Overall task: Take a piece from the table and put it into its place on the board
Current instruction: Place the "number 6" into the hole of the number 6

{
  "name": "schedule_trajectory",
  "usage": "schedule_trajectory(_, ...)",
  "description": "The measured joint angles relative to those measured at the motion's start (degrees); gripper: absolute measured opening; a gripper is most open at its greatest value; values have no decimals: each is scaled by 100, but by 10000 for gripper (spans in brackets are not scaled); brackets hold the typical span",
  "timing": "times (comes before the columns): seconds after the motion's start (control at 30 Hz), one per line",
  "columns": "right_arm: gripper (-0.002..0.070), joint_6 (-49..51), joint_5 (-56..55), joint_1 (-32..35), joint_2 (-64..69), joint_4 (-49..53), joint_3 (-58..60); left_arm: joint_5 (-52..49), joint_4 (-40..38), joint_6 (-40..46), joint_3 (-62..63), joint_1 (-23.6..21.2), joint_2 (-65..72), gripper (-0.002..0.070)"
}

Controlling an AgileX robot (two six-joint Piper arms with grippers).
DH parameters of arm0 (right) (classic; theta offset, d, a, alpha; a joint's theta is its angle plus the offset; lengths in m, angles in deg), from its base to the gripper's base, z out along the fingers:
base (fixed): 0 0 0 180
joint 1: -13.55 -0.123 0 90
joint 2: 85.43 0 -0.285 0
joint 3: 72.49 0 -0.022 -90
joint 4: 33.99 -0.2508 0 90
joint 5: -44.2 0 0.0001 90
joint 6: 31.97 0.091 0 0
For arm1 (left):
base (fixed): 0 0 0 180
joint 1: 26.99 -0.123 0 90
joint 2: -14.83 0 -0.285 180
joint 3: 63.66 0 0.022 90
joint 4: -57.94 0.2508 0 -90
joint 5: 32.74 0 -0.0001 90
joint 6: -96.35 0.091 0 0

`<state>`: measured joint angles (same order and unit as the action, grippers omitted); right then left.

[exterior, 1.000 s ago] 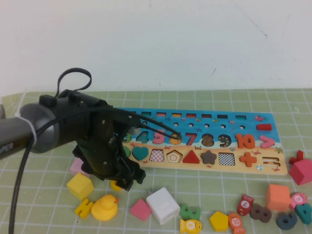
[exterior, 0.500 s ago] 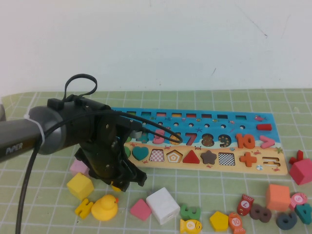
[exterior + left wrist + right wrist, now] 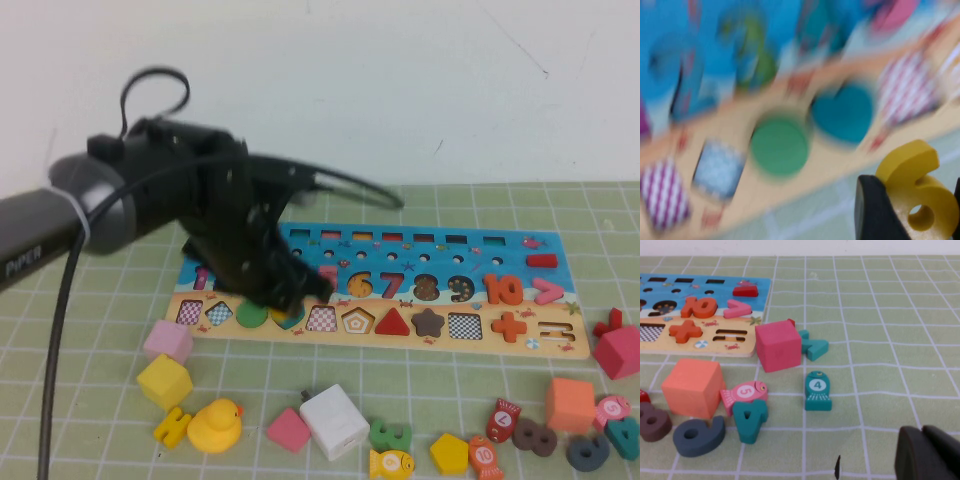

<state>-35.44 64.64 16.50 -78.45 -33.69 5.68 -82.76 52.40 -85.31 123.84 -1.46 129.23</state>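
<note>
My left gripper (image 3: 915, 212) is shut on the piece (image 3: 914, 187), a yellow wooden "6" pinched between its two black fingers. In the high view the left gripper (image 3: 285, 290) hangs over the left part of the board (image 3: 400, 245), above the green circle (image 3: 779, 146) and teal heart (image 3: 842, 112) in the tan strip; there the arm hides most of the piece. The board lies on the green gridded table (image 3: 450, 390). My right gripper (image 3: 922, 452) shows only in the right wrist view, well above the mat at the right, fingers together with nothing between them.
Loose pieces lie in front of the board: a pink cube (image 3: 167, 341), yellow cube (image 3: 164, 381), yellow duck (image 3: 215, 425), white cube (image 3: 334, 420), orange cube (image 3: 571, 403), red cube (image 3: 620, 350) and several small numerals and fish tokens.
The left gripper has closed on the yellow 6 and lifted off the mat in front of the board, moving back and right over the board's left part.
</note>
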Motion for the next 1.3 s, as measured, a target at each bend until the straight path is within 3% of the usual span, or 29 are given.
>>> schedule_trajectory(0.13, -3, 0, 0, 0, 0, 0, 0, -52, -493, 455, 864, 0, 277, 270)
schedule_trajectory(0.4, -3, 0, 0, 0, 0, 0, 0, -449, -877, 569, 2556, 13, 1501, 270)
schedule_trajectory(0.6, -3, 0, 0, 0, 0, -30, 0, -493, -594, 299, 3308, 255, 2311, 270)
schedule_trajectory(1.3, -3, 0, 0, 0, 0, -30, 0, -809, -115, -465, 3647, 409, 2726, 270)
